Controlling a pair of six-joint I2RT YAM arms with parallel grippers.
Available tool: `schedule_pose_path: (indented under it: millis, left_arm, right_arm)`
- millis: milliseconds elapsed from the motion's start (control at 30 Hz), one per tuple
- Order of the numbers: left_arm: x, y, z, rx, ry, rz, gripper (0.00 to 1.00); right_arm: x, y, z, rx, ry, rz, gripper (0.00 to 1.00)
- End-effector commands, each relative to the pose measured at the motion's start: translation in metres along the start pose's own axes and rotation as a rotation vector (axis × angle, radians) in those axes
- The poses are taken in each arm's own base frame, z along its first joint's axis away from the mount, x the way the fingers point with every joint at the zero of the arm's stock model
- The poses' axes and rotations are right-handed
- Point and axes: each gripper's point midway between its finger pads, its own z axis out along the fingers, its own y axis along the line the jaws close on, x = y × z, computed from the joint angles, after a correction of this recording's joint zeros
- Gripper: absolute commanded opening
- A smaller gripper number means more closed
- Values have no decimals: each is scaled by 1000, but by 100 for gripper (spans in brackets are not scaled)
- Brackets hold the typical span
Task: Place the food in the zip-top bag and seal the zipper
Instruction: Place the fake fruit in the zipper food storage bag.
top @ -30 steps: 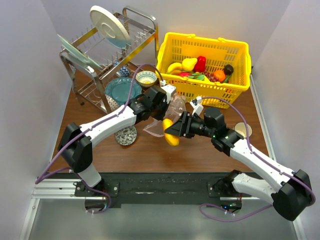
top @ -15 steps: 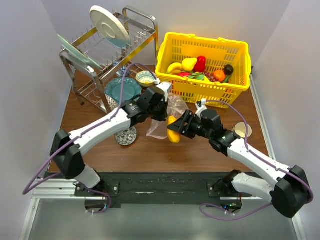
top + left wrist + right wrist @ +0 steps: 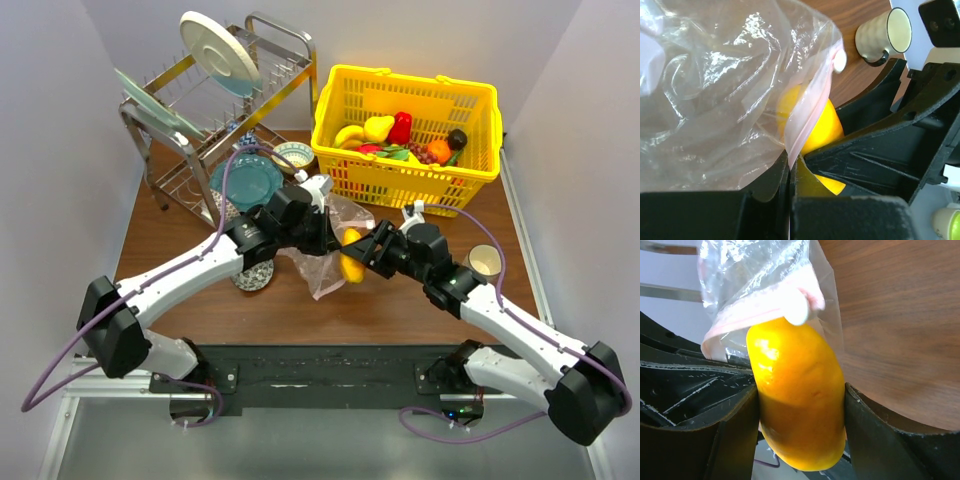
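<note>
A dark brown wood-grain worktop (image 3: 390,315) sits boxed in by plain pale walls: one along the left edge (image 3: 60,150), one behind the far edge (image 3: 400,40), one along the right edge (image 3: 590,120). A steel dish rack (image 3: 200,100) stands at the far left corner and a yellow mesh basket (image 3: 345,100) at the far right corner. A black base plate (image 3: 330,365) and an aluminium rail (image 3: 110,378) run along the near edge, with a grey surface (image 3: 300,440) below. Light is soft and even, with faint shadows

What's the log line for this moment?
left gripper: shut on zip-top bag | right gripper: shut on yellow toy fruit | fruit: at bag mouth | zipper: unsealed
</note>
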Motion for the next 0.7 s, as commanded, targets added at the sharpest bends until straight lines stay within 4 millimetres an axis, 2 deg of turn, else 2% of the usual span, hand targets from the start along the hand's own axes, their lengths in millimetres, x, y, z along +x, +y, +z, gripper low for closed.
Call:
schedule_pose_path:
  millis: [0,67,167,233,333,400,600,667]
  left_arm:
    - [-2,-35,2,156,0,-38,0]
    - [-1,-38,4,174,11,-44,0]
    - [-6,-54,-1,244,3,-65,0]
    - [-15,-65,-5,292,-21,-83,0]
    - [-26,-78,-10,335,-44,-102,0]
    - [-30,-86,-11,369,-46,-117,0]
    - [-34,-95,-6,411,-48,-151,0]
    - [-39,-97,-7,416,-61,-155,0]
  right_arm:
    - [-14,23,-1,-74,-52,28,54]
    - [-16,20,-1,-60,-66,21,54]
    - [-15,13,0,-48,-70,31,54]
    - [-13,13,3,-64,-69,41,53]
    - [-5,-3,7,-33,-53,48,53]
    - [-4,-2,8,-53,-56,50,52]
    - [2,1,9,-99,-36,53,52]
    - [6,-5,9,-85,-27,39,52]
